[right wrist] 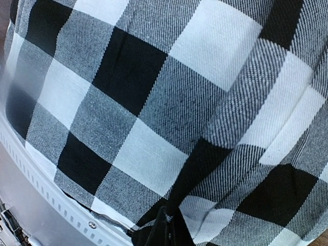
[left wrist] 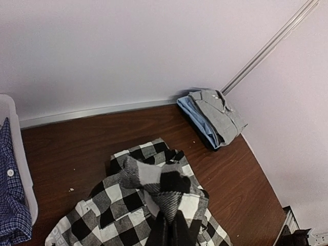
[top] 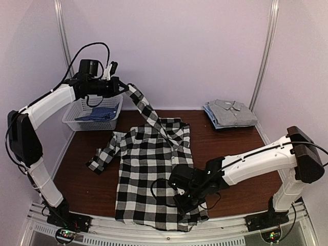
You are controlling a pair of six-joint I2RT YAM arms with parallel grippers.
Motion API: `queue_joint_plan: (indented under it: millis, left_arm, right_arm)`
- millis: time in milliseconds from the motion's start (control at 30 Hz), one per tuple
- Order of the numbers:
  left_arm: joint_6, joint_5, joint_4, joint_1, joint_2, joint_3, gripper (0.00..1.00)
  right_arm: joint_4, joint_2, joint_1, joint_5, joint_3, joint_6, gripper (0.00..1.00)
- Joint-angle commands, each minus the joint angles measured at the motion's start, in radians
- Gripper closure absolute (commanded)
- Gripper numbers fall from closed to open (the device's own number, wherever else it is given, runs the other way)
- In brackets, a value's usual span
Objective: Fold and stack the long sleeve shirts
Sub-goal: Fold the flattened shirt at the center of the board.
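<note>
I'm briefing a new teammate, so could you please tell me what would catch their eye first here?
The black-and-white checked shirt spread across the middle of the table stands out first, the left gripper holding one sleeve up at the far left while the right gripper pinches its near hem. Next comes the folded stack of grey and blue shirts in the far right corner.

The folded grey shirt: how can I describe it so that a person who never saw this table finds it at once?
Go to the far right corner of the brown table. A neat pile lies there, and the grey shirt is its top layer, over a light blue one. Unlike the checked shirt spread in the middle, it is plain and folded.
</note>
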State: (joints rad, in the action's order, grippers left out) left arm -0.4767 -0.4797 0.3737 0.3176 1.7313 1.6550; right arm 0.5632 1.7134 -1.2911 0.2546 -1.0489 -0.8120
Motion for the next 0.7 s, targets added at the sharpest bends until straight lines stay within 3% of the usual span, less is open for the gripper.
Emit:
queue_joint_plan:
  millis: [0, 467, 567, 667]
  left_arm:
    - [0.037, -0.02, -0.066, -0.005, -0.053, 0.052, 1.0]
    - [0.045, 0.172, 0.003, -0.008, -0.067, -0.087, 1.0]
    - [0.043, 0.17, -0.002, -0.008, -0.059, -0.118, 1.0]
    - [0.041, 0.156, -0.006, -0.008, -0.061, -0.138, 1.0]
  right_arm:
    - [-0.013, 0.004, 0.003, 0.022, -0.041, 0.02, 0.98]
    - [-0.082, 0.043, 0.016, 0.054, -0.082, 0.029, 0.95]
    - [-0.105, 0.054, 0.022, 0.069, -0.079, 0.03, 0.9]
    - [-0.101, 0.045, 0.025, 0.059, -0.09, 0.043, 0.75]
